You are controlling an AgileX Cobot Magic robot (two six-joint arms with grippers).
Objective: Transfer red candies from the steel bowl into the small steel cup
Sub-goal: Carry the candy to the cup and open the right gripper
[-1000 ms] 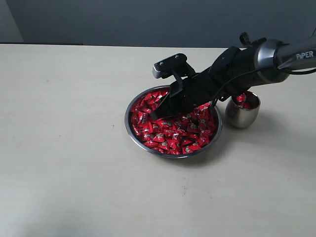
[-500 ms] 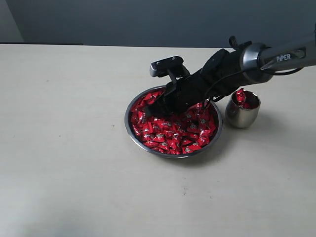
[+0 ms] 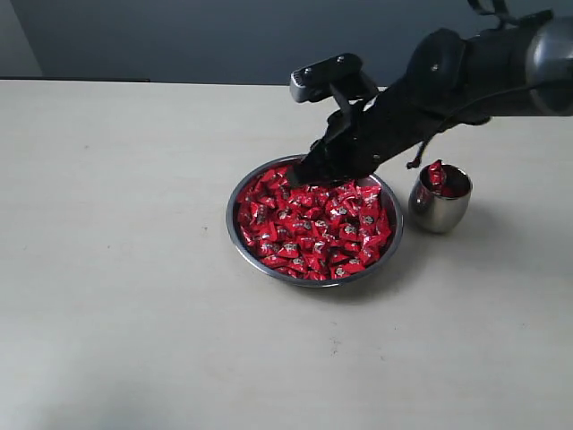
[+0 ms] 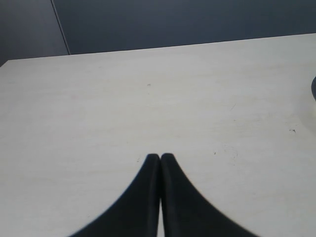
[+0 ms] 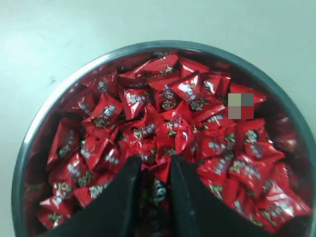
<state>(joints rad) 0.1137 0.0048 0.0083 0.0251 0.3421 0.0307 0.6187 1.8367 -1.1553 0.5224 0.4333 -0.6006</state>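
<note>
The steel bowl (image 3: 230, 224) sits mid-table, filled with red candies (image 3: 313, 235). Just right of it stands the small steel cup (image 3: 439, 212), and red candies (image 3: 436, 175) poke above its rim. My right gripper (image 3: 302, 176) hangs just above the bowl's far edge. In the right wrist view my right gripper (image 5: 154, 165) is shut on one red candy (image 5: 158, 174) pinched between its fingers, above the heap of red candies (image 5: 168, 98) in the steel bowl (image 5: 47, 114). My left gripper (image 4: 160, 157) is shut with nothing in it, over bare table, and lies outside the exterior view.
The pale tabletop (image 3: 116, 287) stretches wide to the left and in front of the bowl. A dark wall runs behind the table's far edge (image 3: 134, 81). The right arm (image 3: 466, 76) reaches in from the upper right, passing above the cup.
My right gripper has lifted out of the candy heap and drawn up and back toward the bowl's far rim, holding a candy. The arm now sits higher.
</note>
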